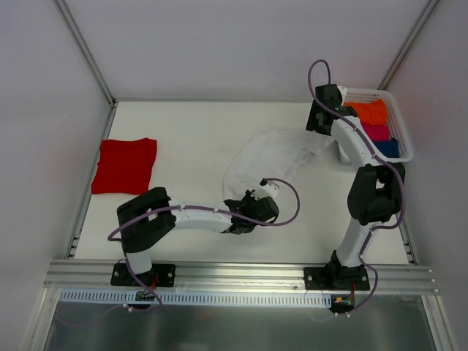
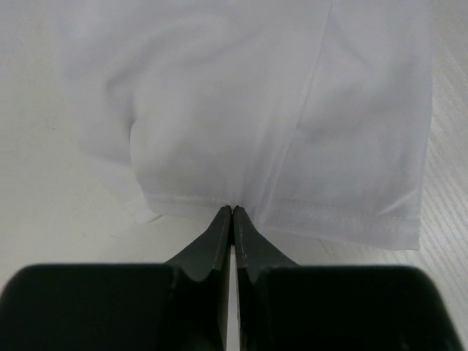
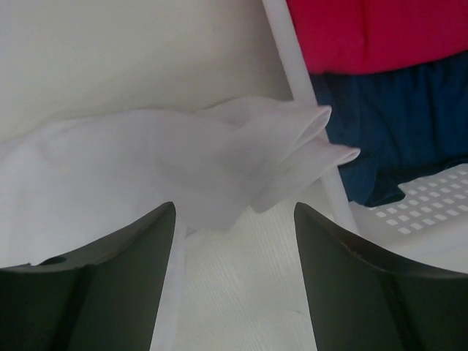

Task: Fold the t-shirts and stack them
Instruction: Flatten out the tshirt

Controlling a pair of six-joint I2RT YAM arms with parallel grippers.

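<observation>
The thin white cloth t-shirt (image 1: 267,157) is lying crumpled on the table (image 1: 183,139), the left fingers (image 2: 218,238) are clenching its hem and the right fingers (image 3: 139,256) are hanging released over its other end, so I think spreading is going on and next the right ones must grasp too.

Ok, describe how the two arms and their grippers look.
The left arm and right arm have white links with bulky black joints. A purple cable loops along each. The left gripper and right gripper have dark, tapering fingers.
</observation>
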